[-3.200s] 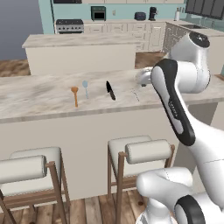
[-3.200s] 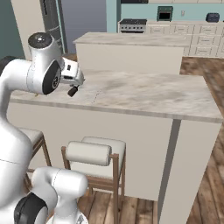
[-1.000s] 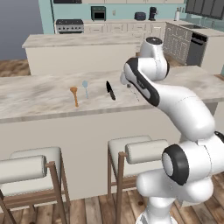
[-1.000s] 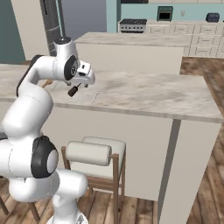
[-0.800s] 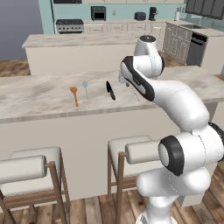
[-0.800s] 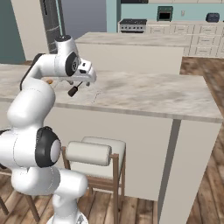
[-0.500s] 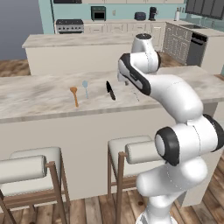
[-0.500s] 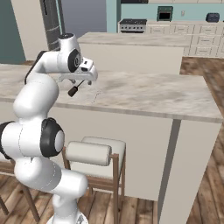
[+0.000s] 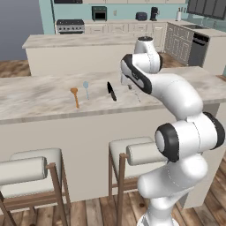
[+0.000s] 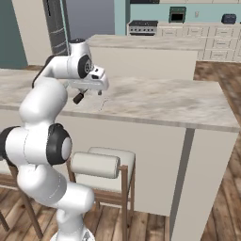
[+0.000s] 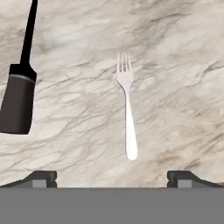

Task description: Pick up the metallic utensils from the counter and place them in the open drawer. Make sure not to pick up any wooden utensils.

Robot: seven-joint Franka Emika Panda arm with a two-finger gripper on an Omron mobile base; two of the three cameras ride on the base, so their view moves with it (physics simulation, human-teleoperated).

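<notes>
Room: simulated kitchen with teal walls, wood floor, cream cabinets and a stove [image 9: 70,25] along the far wall.
Tabletop [image 9: 39,99]: long beige marbled slab over a plain cream base; a second island [image 9: 79,42] stands behind it, well apart.
Stools: two padded stools [image 9: 28,170] stand under the near edge of the tabletop, below the utensils and beside the robot's base.
End effector [image 9: 130,84]: hangs low over the tabletop, pointing down, jaws spread wide with nothing between them; in the hand view the two fingertips [image 11: 40,177] sit far apart at the bottom edge.
Fork [image 11: 126,103]: small pale fork lying flat on the stone directly below the end effector, tines pointing away from the fingertips, handle end toward them, roughly centred between the two tips. Nothing touches it.
Knife [image 9: 111,91]: black handle and dark blade, lying flat just to the left of the end effector in the left base view; in the hand view its thick handle end lies to the left of the fork, apart from it.
Silver spoon [image 9: 86,88]: pale silver-blue, lying flat on the tabletop to the left of the knife, near but not touching.
Wooden spoon [image 9: 75,96]: orange-brown, just left of the silver spoon, apart from it.
Obstructions: bare stone around the fork; the knife handle is the nearest object to it.
</notes>
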